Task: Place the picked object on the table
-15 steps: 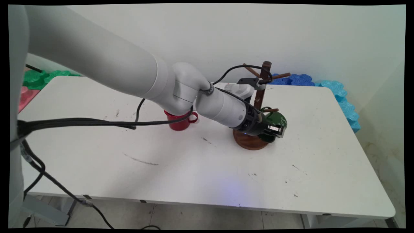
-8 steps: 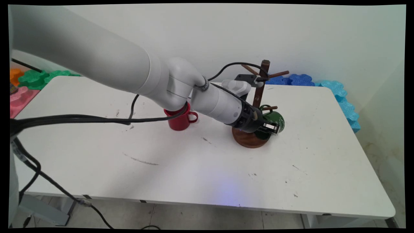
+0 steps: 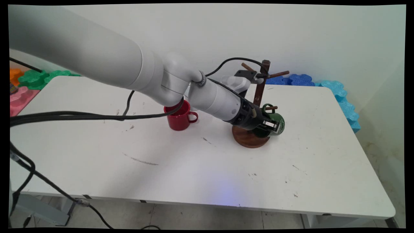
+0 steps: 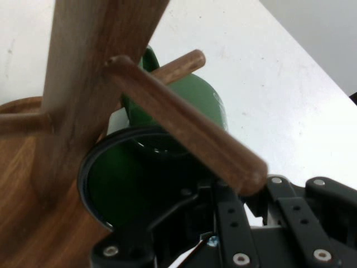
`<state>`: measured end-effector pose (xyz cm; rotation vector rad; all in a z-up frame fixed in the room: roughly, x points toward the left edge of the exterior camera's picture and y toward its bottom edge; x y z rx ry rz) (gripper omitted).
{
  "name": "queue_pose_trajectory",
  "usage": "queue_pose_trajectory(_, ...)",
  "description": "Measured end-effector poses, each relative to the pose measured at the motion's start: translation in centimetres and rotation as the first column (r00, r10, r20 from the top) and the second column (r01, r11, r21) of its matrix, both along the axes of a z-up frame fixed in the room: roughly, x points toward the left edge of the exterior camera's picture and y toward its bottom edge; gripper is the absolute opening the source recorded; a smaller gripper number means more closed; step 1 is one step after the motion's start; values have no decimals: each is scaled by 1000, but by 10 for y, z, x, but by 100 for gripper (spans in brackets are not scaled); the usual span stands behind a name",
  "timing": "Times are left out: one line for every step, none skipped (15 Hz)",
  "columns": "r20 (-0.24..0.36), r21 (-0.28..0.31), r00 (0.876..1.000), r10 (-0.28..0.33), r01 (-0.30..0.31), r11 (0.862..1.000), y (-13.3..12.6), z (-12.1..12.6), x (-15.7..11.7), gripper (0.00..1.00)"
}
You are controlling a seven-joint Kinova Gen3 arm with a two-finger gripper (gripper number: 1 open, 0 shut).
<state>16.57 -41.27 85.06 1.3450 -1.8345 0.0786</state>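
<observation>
My gripper point(image 3: 271, 125) is shut on the rim of a green mug point(image 3: 278, 120), which lies tilted on its side against a wooden mug tree point(image 3: 260, 87). The mug hangs just above the tree's round base point(image 3: 245, 139), and its handle sits at a low peg point(image 3: 271, 107). In the hand view the green mug point(image 4: 195, 95) opens toward the camera, and my gripper point(image 4: 206, 195) pinches its wall, one finger inside. A thick peg point(image 4: 184, 128) crosses in front of the mug, beside the post point(image 4: 89, 72). A red mug point(image 3: 179, 118) stands upright to the left, behind my arm.
Black cables point(image 3: 81, 116) trail from the arm across the table's left half. Foam mats line the back wall: blue point(image 3: 300, 79) and cyan point(image 3: 343, 97) at the right, green point(image 3: 48, 76) and pink point(image 3: 19, 97) at the left. The tree's upper pegs point(image 3: 278, 74) are bare.
My gripper and the green mug have moved slightly up and toward the post, bringing the handle nearer the low peg. The arm's links have swung left and uncovered more of the red mug.
</observation>
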Motion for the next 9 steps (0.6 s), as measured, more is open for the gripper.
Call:
queue_pose_trajectory(-1, -1, 1000, -2, 2, 1000, 0, 1, 0, 0)
queue_pose_trajectory(-1, -2, 1000, -3, 3, 1000, 0, 2, 0, 0)
queue_pose_trajectory(-2, -3, 1000, -5, 5, 1000, 0, 3, 0, 0)
queue_pose_trajectory(-3, -4, 1000, -6, 6, 1000, 0, 4, 0, 0)
queue_pose_trajectory(-4, -5, 1000, -7, 7, 1000, 0, 5, 0, 0)
queue_pose_trajectory(-6, -6, 1000, -8, 8, 1000, -1, 6, -1, 0)
queue_pose_trajectory(-7, -7, 1000, -9, 9, 1000, -1, 6, -1, 0)
queue_pose_trajectory(-8, -8, 1000, -10, 10, 1000, -1, 7, -1, 0)
queue_pose_trajectory(-10, -9, 1000, -11, 11, 1000, -1, 8, -2, 0)
